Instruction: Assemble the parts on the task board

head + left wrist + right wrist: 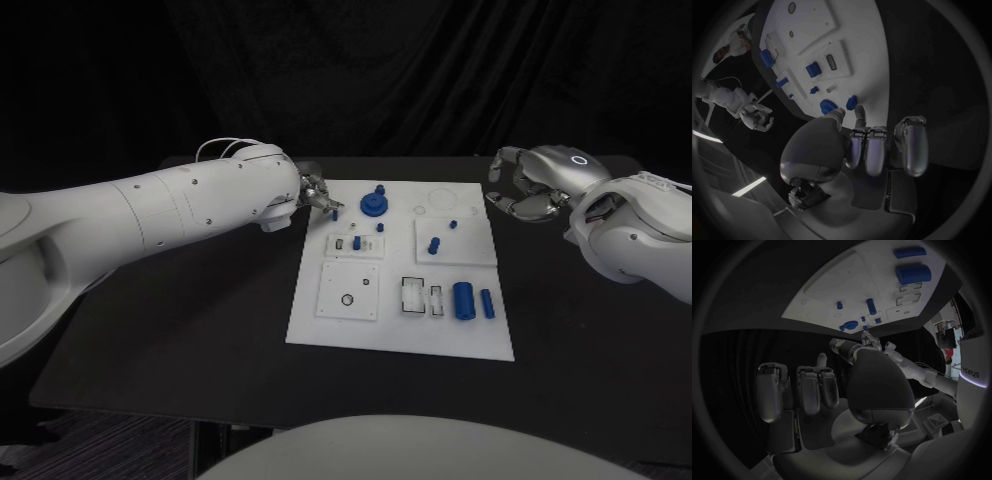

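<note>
At board's point(361, 330) far-left corner your left hand point(317, 193) hovers just above a small peg point(333, 213); right hand point(526, 190) empty, curled; most parts point(463, 300) loose.

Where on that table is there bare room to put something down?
Bare black table lies left of the task board, below the left arm, and a narrower strip lies on the board's right, under the right hand. The board's far left corner is crowded: the left hand hovers beside the blue parts.

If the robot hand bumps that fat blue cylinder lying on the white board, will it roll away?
Probably a little. The fat blue cylinder lies on its round side on the flat task board, so a sideways nudge could roll it. It looks like stiff, solid plastic, unlikely to bend. The slimmer blue peg beside it might stop it.
</note>
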Available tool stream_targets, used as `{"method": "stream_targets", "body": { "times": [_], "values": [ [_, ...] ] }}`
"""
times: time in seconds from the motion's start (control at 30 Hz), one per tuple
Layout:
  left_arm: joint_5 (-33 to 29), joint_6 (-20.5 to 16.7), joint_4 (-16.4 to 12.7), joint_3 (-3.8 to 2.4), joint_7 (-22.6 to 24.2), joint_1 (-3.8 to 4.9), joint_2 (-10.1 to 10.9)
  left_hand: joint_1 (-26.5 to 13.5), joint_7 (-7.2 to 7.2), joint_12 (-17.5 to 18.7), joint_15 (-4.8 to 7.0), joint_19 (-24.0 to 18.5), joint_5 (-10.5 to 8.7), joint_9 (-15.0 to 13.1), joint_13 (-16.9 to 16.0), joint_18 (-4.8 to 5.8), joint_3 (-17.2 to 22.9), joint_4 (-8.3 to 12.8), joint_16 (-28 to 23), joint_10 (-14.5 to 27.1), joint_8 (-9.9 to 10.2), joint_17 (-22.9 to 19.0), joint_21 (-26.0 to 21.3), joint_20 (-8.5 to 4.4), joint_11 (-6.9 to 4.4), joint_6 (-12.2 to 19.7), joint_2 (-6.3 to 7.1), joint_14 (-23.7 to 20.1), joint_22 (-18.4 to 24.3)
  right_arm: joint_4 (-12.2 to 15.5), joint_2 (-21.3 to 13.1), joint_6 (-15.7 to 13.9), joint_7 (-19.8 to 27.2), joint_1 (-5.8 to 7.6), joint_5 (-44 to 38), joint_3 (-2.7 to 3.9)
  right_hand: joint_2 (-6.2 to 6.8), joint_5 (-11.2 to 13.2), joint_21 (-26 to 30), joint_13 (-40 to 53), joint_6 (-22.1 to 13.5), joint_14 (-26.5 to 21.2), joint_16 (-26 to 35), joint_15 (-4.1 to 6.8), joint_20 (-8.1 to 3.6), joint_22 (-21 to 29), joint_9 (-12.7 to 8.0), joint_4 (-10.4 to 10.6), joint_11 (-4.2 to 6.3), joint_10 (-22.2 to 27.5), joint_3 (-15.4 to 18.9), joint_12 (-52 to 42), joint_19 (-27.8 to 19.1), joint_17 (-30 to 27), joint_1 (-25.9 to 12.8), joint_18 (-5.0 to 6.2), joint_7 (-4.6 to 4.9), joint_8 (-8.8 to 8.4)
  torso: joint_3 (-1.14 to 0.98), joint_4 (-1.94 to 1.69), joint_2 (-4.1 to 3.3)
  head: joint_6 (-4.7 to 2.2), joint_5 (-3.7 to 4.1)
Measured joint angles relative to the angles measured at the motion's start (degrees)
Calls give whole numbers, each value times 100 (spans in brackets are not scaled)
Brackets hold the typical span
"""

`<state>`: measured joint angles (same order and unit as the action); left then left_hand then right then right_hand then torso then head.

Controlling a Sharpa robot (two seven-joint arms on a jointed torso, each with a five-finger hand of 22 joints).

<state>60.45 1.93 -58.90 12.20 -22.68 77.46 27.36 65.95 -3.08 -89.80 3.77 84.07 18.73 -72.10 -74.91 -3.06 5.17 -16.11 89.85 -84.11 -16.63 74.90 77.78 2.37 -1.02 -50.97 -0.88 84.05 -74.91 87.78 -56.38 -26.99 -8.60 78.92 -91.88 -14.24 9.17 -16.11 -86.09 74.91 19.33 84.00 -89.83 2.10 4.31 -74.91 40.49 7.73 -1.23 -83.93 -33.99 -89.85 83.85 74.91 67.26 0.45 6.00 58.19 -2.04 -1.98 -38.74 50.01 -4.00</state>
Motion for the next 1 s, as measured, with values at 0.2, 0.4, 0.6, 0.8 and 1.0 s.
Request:
{"method": "stream_targets", "body": {
  "times": [0.2, 0.4, 0.6, 0.8, 1.0],
  "values": [
    [-1, 26, 11, 0, -3, -15, -7, 49, 0, 0, 0, 0, 0, 4, 0, 0, 9, 9, 0, 0, 0, 0, 0, 0, 0, 0, -1, 0, 0, 0, -1, 13, -1, 0, 0, 0, 0, 0, 0, 3, 0, 0, 0, 0, 0, 0, -7, 0, 0, 0, 0, 0, 0, 0, 0, 0, 0, 0, 0, 2, 2, 0, -8],
    [-2, 34, 1, 1, 4, -21, -9, 49, 0, 0, 0, 0, 0, 6, 0, -1, 16, 16, 0, 0, 0, 0, -34, 0, 0, 0, -1, 0, 0, 0, 1, 18, -1, 0, -1, 0, 1, 0, 0, 3, 0, 0, 0, 0, 0, 0, -6, 0, 0, 0, 0, 0, 0, 0, 0, 0, 0, 0, 1, 9, 3, 0, -18],
    [-3, 35, -2, 1, 14, -22, -9, 49, 0, 0, 0, 0, 0, 6, 0, 0, 16, 16, 0, 0, 0, 0, -37, 0, 0, 0, -1, 0, 0, -4, 10, 23, -1, 0, -1, 0, -21, 0, 0, 3, 5, 0, 0, 0, 0, 0, -12, 0, 0, 0, 0, 0, 0, 0, 22, 0, -5, 0, 1, 9, 3, 0, -23],
    [-3, 41, 4, 0, 23, -23, -14, 93, 0, 0, 0, -3, 0, 18, 0, 0, 17, 17, 0, 0, 22, 0, -37, 3, 0, 0, 1, 0, 0, -8, 17, 37, -4, 0, -1, 0, -28, 0, 0, 2, 42, 0, 0, 0, 0, 1, -24, -16, 0, 0, 16, 0, 0, 0, 76, 1, 0, 0, 1, 3, 0, 0, -23],
    [-3, 55, 21, 0, 32, -24, -26, 114, 0, 0, 0, -21, 0, 29, 0, 0, 32, 32, 0, 0, 57, 5, -59, 21, 0, 0, -21, 0, 0, -10, 20, 57, -6, 0, -1, 0, -27, 0, 0, 2, 53, 0, 0, 0, 0, 1, -35, -16, 0, 0, 16, 0, 0, 0, 76, 0, -12, 0, 1, 0, -2, 0, -30]
  ]
}}
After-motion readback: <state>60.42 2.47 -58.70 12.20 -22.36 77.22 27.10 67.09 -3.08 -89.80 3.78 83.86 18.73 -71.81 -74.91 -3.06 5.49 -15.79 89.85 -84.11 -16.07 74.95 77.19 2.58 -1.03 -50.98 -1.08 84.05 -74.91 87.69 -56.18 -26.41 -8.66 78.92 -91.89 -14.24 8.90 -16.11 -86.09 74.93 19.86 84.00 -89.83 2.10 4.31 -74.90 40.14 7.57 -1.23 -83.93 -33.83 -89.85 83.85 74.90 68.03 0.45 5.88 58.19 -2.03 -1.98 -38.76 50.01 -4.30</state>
